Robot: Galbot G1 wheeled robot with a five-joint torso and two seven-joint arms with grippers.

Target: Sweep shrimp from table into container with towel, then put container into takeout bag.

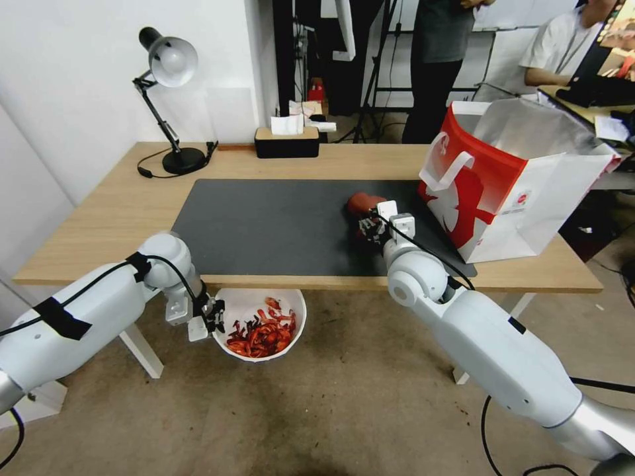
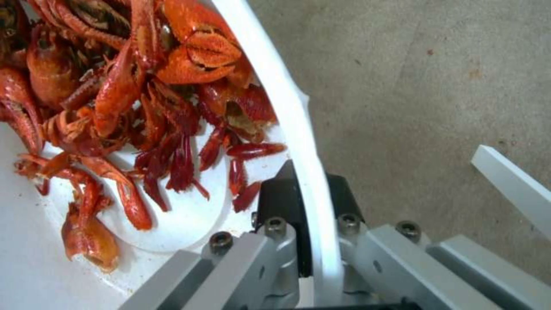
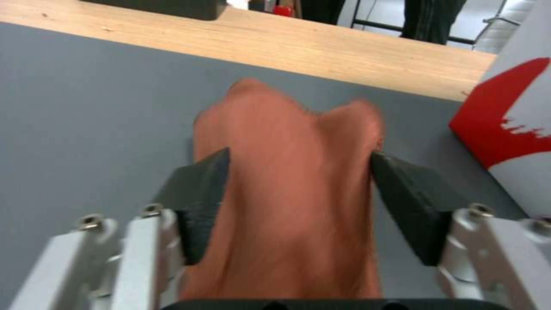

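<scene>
My left gripper (image 1: pixel 213 316) (image 2: pixel 304 181) is shut on the rim of the white container (image 1: pixel 248 301) (image 2: pixel 287 99), one finger inside and one outside. It holds the container just below the table's (image 1: pixel 119 211) front edge, above the floor. The glossy red shrimp (image 1: pixel 263 334) (image 2: pixel 132 99) lie heaped inside it. Above the dark mat (image 1: pixel 278 225), my right gripper (image 1: pixel 372 228) (image 3: pixel 298 153) is open. The rust-red towel (image 1: pixel 364 201) (image 3: pixel 287 181) is still up off the mat between its opening fingers. The red-and-white takeout bag (image 1: pixel 516 178) (image 3: pixel 516 129) stands open-topped just right of that gripper.
A desk lamp (image 1: pixel 169 66) and a black tissue box (image 1: pixel 287 140) stand along the table's far edge. A white table leg (image 1: pixel 142 350) (image 2: pixel 516 185) is close to my left arm. People stand in the room behind the table.
</scene>
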